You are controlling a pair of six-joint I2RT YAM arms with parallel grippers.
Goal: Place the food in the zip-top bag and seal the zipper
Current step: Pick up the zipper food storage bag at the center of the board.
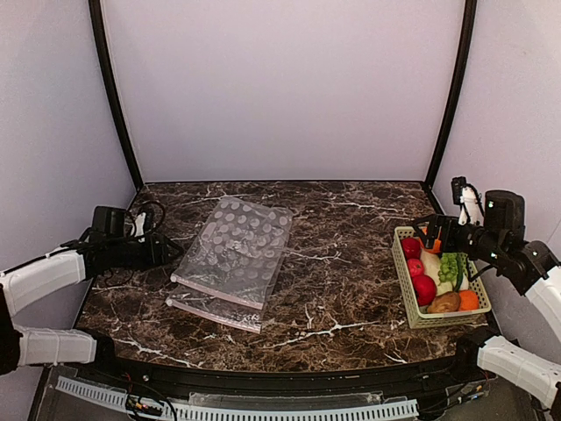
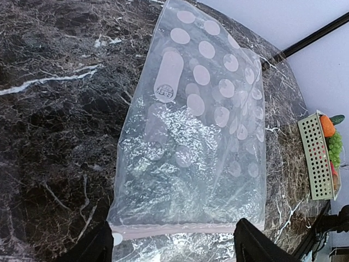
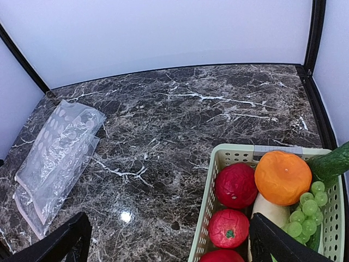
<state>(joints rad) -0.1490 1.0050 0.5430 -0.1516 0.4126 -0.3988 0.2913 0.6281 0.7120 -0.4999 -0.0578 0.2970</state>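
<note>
Two like clear dotted bags lie stacked left of centre. The upper one is the zip-top bag (image 1: 238, 246) (image 2: 196, 153). Its pinkish zipper (image 2: 185, 229) runs across between the fingers of my left gripper (image 2: 174, 248) (image 1: 173, 251), which is open at the mouth edge and holds nothing. The food (image 1: 424, 288) sits in a pale green basket (image 1: 405, 294) at the right: red apples (image 3: 235, 185), an orange (image 3: 282, 177), green grapes (image 3: 308, 207), a white radish (image 3: 266, 210). My right gripper (image 3: 169, 248) (image 1: 431, 235) hovers open over the basket's left rim, empty.
The second bag (image 1: 213, 309) pokes out under the first toward the near edge. A dark green vegetable (image 3: 332, 162) lies at the basket's far right. Black cables (image 1: 145, 215) sit on my left gripper. Walls enclose the marble table (image 1: 342, 263).
</note>
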